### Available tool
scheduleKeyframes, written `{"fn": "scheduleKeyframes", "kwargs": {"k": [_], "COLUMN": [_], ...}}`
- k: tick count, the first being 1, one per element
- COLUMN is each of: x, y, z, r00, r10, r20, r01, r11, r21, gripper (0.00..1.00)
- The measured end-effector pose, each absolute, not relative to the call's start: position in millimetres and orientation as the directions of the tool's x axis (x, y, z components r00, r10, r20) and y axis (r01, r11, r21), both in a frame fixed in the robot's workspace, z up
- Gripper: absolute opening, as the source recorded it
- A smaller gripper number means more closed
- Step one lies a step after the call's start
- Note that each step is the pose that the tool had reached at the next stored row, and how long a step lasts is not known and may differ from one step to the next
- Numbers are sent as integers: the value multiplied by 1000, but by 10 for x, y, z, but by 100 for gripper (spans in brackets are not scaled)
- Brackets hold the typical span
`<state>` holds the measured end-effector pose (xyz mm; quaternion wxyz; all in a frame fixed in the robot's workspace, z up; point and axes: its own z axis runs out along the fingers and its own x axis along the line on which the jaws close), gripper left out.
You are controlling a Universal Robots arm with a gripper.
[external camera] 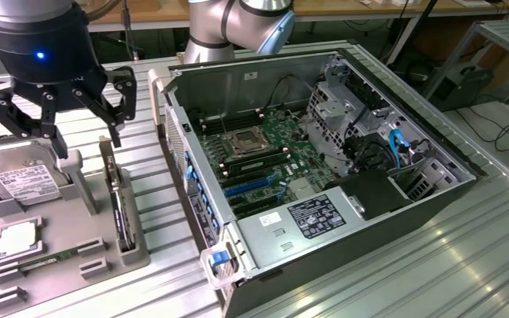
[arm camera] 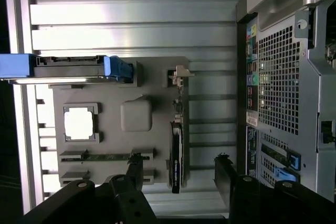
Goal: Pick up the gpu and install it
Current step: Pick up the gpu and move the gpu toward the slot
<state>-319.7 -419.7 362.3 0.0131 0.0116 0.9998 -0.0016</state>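
Note:
The gpu [external camera: 118, 199] stands on its long edge in a slot of the grey fixture [external camera: 95, 228], a thin dark card with a silver bracket at its far end. In the wrist view the gpu [arm camera: 176, 153] appears edge-on as a narrow dark strip. My gripper [external camera: 87, 142] hangs open just above the card's far end, at the exterior view's upper left. Seen from the wrist, the gripper [arm camera: 178, 165] has one black finger on each side of the card, apart from it. Nothing is held.
The open computer case [external camera: 343, 86] lies right of the fixture, its motherboard [external camera: 264, 159] exposed. On the fixture also sit a hard drive [external camera: 20, 175], a processor [external camera: 16, 238] and a memory stick [external camera: 47, 260]. The table is ribbed aluminium [external camera: 431, 265].

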Motion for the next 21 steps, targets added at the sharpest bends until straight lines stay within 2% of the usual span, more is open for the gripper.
{"fn": "scheduleKeyframes", "kwargs": {"k": [21], "x": [-3197], "y": [-4198], "z": [3431], "r00": [-999], "r10": [23], "r20": [-26], "r01": [23], "r11": [1000], "r21": [-2], "gripper": [66]}}
